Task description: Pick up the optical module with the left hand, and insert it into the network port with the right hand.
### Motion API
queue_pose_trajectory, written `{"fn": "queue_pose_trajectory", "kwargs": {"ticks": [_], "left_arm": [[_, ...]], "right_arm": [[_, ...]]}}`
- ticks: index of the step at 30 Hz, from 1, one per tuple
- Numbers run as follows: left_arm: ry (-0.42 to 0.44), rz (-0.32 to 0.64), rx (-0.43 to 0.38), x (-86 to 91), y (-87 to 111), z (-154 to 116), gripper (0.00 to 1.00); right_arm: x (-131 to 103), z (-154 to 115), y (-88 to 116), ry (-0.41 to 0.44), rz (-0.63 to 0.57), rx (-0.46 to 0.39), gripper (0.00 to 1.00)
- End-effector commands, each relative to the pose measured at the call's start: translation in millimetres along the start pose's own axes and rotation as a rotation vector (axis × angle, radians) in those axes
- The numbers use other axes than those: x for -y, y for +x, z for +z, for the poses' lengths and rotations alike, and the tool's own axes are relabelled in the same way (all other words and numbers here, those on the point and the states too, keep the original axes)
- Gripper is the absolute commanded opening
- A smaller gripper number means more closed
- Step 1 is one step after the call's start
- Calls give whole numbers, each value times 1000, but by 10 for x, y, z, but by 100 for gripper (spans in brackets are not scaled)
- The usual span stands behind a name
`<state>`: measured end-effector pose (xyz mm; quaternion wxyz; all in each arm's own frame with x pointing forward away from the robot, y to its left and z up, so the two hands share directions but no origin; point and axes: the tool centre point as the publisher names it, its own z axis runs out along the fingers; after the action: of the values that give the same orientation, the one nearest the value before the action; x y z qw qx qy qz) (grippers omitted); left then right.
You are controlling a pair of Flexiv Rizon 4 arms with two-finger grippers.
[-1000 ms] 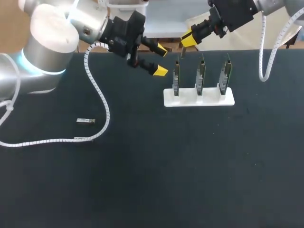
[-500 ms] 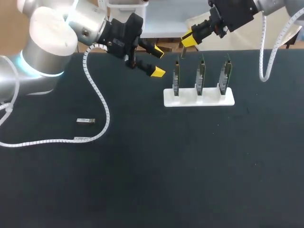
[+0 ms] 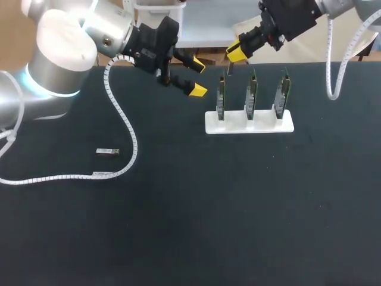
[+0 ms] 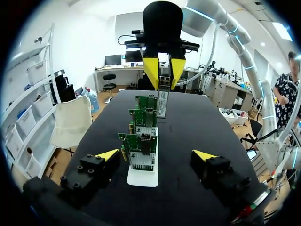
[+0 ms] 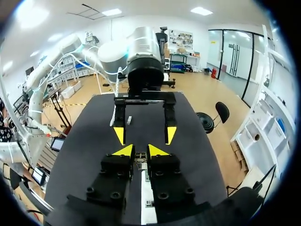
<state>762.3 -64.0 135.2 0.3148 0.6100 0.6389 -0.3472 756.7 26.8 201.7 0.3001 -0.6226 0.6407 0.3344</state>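
Having been eased back slightly, the left claw (image 3: 198,78) is held apart; the module (image 4: 162,96) is clamped in the right claw (image 3: 236,53), so insertion is judged next.

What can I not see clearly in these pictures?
- Head view: ports on the three green circuit boards, too small, seen edge-on.
- Right wrist view: the right gripper covers those boards and most of the white plastic stand.
- Head view: small silver piece on the black table, too small to identify.

The label on the optical module (image 4: 162,101) is unreadable.
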Motion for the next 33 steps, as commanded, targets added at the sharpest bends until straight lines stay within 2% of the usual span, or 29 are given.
{"fn": "queue_pose_trajectory", "kwargs": {"ticks": [1, 20, 33], "left_arm": [[0, -1, -3, -6, -2, 6, 100], [0, -1, -3, -6, -2, 6, 100], [0, -1, -3, -6, -2, 6, 100]], "right_arm": [[-3, 32, -8, 1, -15, -8, 0], [167, 209, -30, -30, -67, -47, 0], [237, 249, 124, -5, -63, -98, 0]]}}
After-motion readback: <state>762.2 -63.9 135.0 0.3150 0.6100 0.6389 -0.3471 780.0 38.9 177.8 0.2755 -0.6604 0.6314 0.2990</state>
